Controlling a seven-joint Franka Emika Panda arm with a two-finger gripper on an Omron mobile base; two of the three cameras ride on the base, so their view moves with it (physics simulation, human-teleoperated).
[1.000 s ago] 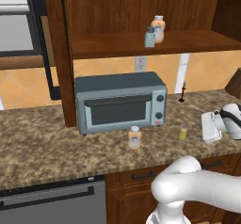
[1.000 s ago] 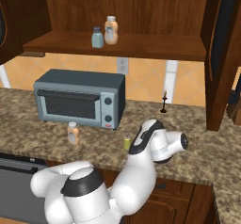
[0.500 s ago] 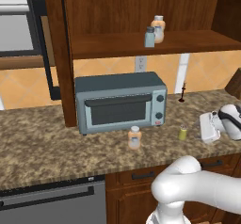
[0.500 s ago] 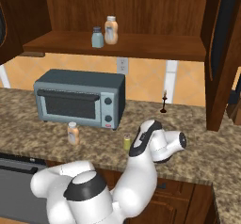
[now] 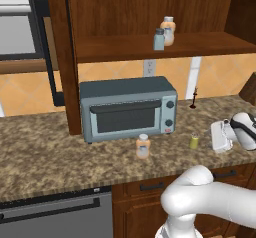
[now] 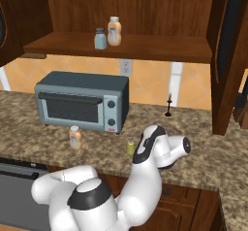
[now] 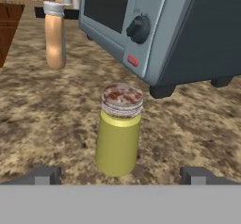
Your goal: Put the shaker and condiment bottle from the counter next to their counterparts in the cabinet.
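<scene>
Shaker (image 7: 118, 132) — upright on the counter (image 5: 45, 152), just off the toaster oven's (image 5: 127, 108) front corner, the bottle (image 5: 143, 145) standing apart on the same granite. Long axis vertical. Lies straight ahead of the gripper (image 7: 120, 175), centred between the two fingertips (image 7: 44, 174), which sit wide apart and hold nothing. Judged next: a level advance to bracket the body below the cap. Counterparts — blue-grey shaker (image 5: 159, 39) and second bottle (image 5: 168, 30) — on the cabinet (image 5: 160, 46) shelf above.
</scene>
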